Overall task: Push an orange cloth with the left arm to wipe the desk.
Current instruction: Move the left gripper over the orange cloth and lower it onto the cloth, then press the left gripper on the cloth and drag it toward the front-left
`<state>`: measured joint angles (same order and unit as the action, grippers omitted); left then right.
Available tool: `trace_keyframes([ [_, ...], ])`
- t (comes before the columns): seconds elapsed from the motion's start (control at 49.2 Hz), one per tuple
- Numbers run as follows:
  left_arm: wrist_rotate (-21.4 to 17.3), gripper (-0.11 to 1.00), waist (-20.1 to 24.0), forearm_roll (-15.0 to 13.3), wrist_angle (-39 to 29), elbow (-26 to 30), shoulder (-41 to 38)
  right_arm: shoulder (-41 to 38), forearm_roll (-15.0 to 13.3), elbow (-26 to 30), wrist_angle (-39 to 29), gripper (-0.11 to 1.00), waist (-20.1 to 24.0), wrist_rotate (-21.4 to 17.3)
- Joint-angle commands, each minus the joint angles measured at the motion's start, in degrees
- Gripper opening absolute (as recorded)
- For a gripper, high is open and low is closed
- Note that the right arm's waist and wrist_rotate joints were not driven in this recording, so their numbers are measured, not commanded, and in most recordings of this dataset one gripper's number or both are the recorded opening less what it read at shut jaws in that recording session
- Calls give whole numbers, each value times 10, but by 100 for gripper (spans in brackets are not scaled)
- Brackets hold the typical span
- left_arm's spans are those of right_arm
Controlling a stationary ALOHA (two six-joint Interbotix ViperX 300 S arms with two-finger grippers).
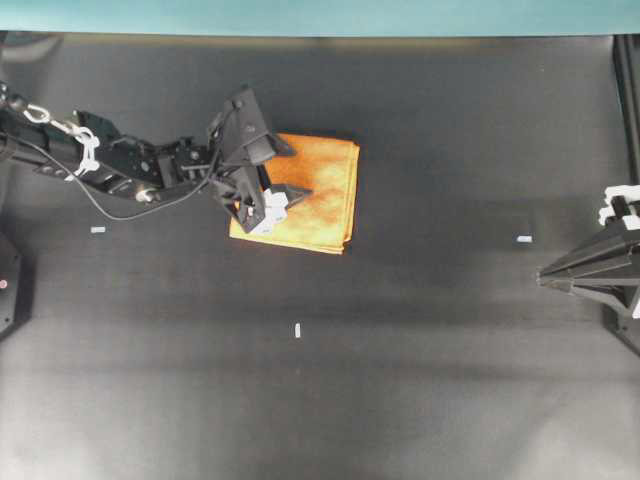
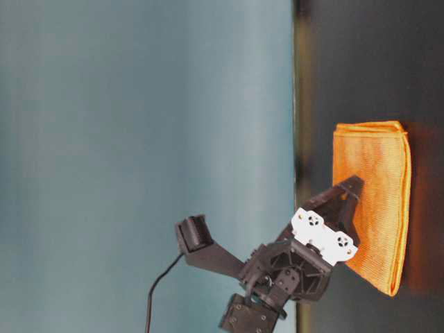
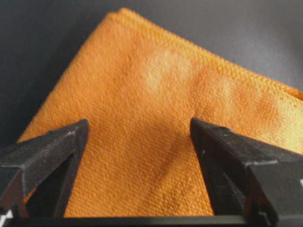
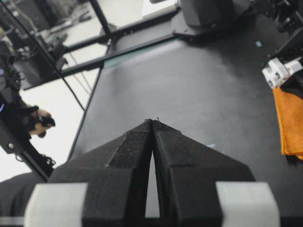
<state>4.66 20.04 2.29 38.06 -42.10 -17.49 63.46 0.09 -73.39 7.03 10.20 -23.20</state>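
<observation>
My left gripper (image 1: 272,175) is wide open over the cloth (image 1: 320,190); if I press unevenly, its layers may bunch on the desk (image 1: 400,350).

1 orange cloth (image 1: 318,192); 2 arms; 3 white tape marks (image 1: 298,330); 1 desk (image 1: 420,380).

The cloth (image 1: 318,190) is orange, woven-textured, with paler and darker mottled patches. It lies on a matte black counter (image 1: 420,380) dotted with a few small white tape marks (image 1: 298,330). The left arm (image 1: 130,165) is black with white fittings, and a teal band (image 1: 320,15) runs along the counter's far edge.
</observation>
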Motion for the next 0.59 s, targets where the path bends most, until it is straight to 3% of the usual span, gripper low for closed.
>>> trace_keyframes([
  [0.0, 18, 83, -4, 2, 3, -6, 4, -2, 1, 2, 2, 0, 0, 0],
  [0.305, 31, 83, -27, 2, -3, -36, 9, 2, 1, 2, 2, 0, 0, 1],
  [0.57, 34, 83, -84, 2, -32, -35, 15, 2, 1, 0, 2, 0, 0, 0],
])
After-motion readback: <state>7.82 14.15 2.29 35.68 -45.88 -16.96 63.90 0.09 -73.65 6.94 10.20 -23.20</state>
